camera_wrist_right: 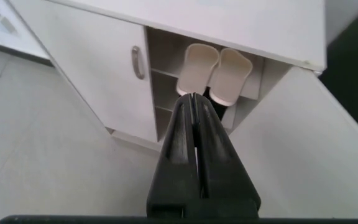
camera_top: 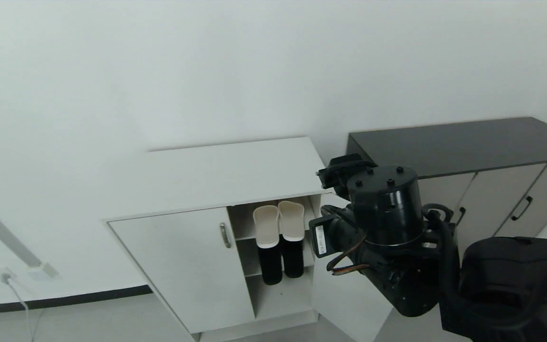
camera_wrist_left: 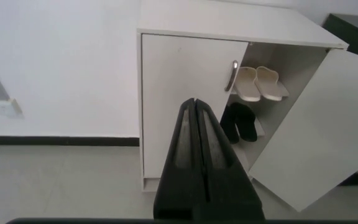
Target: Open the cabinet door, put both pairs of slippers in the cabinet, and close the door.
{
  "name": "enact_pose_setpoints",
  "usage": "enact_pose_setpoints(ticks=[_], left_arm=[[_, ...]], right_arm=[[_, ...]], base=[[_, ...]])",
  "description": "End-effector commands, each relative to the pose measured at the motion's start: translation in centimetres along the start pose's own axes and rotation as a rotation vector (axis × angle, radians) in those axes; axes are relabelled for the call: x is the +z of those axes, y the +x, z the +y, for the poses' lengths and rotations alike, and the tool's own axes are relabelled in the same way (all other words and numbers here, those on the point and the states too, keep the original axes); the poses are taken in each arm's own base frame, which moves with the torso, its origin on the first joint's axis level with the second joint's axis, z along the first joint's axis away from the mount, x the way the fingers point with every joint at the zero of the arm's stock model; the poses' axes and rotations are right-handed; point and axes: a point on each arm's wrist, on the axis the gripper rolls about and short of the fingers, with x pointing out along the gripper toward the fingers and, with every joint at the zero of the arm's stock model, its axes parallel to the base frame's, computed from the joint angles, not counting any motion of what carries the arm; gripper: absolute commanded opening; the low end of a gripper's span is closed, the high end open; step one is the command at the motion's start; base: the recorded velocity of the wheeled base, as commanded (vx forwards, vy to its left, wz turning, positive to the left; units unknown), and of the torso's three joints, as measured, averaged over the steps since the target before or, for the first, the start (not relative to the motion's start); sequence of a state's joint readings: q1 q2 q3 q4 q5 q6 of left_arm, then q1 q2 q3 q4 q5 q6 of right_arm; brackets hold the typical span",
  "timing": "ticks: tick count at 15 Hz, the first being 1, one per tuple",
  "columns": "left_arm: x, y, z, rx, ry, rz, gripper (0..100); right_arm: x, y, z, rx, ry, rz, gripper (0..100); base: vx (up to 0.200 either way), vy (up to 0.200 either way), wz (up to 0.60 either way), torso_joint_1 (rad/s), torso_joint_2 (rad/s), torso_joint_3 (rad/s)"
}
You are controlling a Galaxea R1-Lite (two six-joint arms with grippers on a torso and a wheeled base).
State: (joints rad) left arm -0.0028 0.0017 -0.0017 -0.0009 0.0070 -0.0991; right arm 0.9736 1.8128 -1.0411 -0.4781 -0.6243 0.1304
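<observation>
White cabinet (camera_top: pixel 183 266), cream slippers (camera_top: pixel 279 225), black slippers (camera_top: pixel 280 263), black-topped grey sideboard (camera_top: pixel 458 142).

Hallway-like room (shoe cabinet (camera_top: pixel 231 175), sideboard (camera_top: pixel 463 145))

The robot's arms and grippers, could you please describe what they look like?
The right arm is glossy black, with a round bolted joint cap, a white label and orange-brown cables. The left gripper and right gripper are matte black, each with long tapering jaws.

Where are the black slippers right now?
In the head view, the black slippers are inside the white cabinet, in its open right half, on the shelf just under the white slippers.
</observation>
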Motion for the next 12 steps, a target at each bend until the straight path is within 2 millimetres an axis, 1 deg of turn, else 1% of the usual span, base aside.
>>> enact_pose_setpoints(ticks=[1, 4, 8, 12], left_arm=[[0.0, 0.0, 0.0, 0.002, -0.001, -0.001, 0], [0.0, 0.0, 0.0, 0.003, -0.001, -0.001, 0], [0.0, 0.0, 0.0, 0.003, -0.001, -0.001, 0], [0.0, 0.0, 0.0, 0.003, -0.001, -0.001, 0]], right_arm=[[-0.04, 0.0, 0.01, 0.0, -0.001, 0.001, 0], [0.0, 0.5, -0.67, -0.022, 0.004, 0.003, 0], [-0.09, 0.6, -0.67, -0.024, 0.003, 0.006, 0], [-0.2, 0.82, -0.79, -0.027, 0.002, 0.01, 0]], base=[[0.0, 0.0, -0.6, 0.007, 0.0, -0.002], [0.0, 0.0, 0.0, 0.0, 0.0, 0.0], [0.0, 0.0, 0.0, 0.0, 0.0, 0.0], [-0.2, 0.0, 0.0, 0.01, 0.01, 0.002]])
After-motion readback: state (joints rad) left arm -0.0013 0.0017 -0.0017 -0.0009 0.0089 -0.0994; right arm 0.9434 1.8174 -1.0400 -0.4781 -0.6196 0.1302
